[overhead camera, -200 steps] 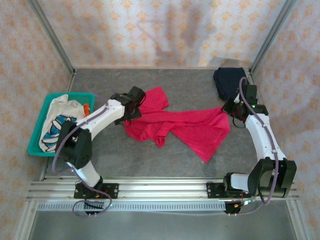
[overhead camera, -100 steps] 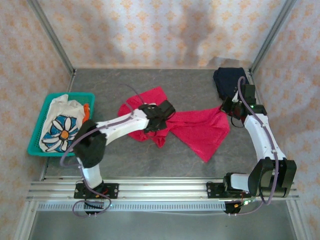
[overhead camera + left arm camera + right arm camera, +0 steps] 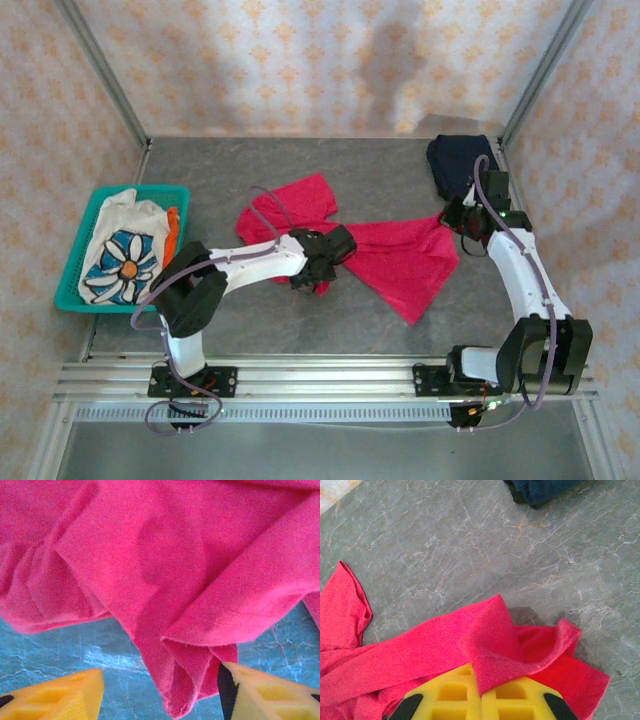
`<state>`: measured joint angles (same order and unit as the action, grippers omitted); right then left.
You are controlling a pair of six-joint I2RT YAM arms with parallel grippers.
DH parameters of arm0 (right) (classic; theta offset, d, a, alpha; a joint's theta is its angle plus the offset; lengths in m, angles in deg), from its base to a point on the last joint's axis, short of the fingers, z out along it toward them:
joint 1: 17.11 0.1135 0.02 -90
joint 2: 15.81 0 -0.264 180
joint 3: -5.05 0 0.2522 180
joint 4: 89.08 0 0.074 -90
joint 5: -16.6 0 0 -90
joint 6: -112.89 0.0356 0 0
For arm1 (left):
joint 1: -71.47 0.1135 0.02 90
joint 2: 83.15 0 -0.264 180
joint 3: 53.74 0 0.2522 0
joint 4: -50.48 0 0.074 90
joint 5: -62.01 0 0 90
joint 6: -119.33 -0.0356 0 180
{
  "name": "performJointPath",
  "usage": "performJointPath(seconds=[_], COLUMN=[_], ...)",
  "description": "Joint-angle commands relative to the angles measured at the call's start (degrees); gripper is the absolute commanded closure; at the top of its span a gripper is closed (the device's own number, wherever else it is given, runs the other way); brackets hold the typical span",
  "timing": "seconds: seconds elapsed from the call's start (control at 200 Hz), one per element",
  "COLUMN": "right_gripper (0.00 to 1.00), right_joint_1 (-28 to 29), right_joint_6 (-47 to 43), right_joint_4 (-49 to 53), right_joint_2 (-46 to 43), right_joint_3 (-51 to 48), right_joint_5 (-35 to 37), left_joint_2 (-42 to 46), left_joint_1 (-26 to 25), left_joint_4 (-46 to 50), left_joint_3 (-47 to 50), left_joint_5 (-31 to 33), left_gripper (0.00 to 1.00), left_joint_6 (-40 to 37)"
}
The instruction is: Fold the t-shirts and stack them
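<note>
On the grey surface (image 3: 300,330), the left jaws stand open over a near fold of the red t-shirt (image 3: 400,265), which lies crumpled across the middle. At its right corner the right jaws are closed, pinching the red cloth. At left, the white flower-print t-shirt (image 3: 120,255) lies in a teal basket (image 3: 66,295). The navy t-shirt (image 3: 455,160) lies in the far right corner.

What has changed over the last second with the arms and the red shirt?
The left gripper swept right and nearer across the bright red cloth t-shirt, from its left end to its middle fold, jaws narrowing but open. The right gripper stays shut on the shirt's right corner; the folded dark navy t-shirt and teal plastic basket haven't moved.
</note>
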<state>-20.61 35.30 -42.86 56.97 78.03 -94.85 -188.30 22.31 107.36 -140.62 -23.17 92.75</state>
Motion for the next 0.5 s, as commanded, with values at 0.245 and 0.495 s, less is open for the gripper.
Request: performJointPath(seconds=[0.245,0.495], right_gripper=[1.0,1.0], right_joint_1=[0.3,0.3], right_joint_6=[-0.5,-0.5], right_joint_4=[0.0,0.2], right_joint_2=[-1.6,-2.3], right_joint_3=[-0.8,-1.3], right_joint_5=[0.5,0.4], left_joint_2=[-4.7,-5.8], left_joint_1=[-0.6,-0.5], left_joint_4=[-5.0,-4.6], left_joint_3=[-1.2,0.0], left_joint_5=[-4.3,-1.4], left_gripper=[0.51,0.85], left_joint_6=[1.6,1.7])
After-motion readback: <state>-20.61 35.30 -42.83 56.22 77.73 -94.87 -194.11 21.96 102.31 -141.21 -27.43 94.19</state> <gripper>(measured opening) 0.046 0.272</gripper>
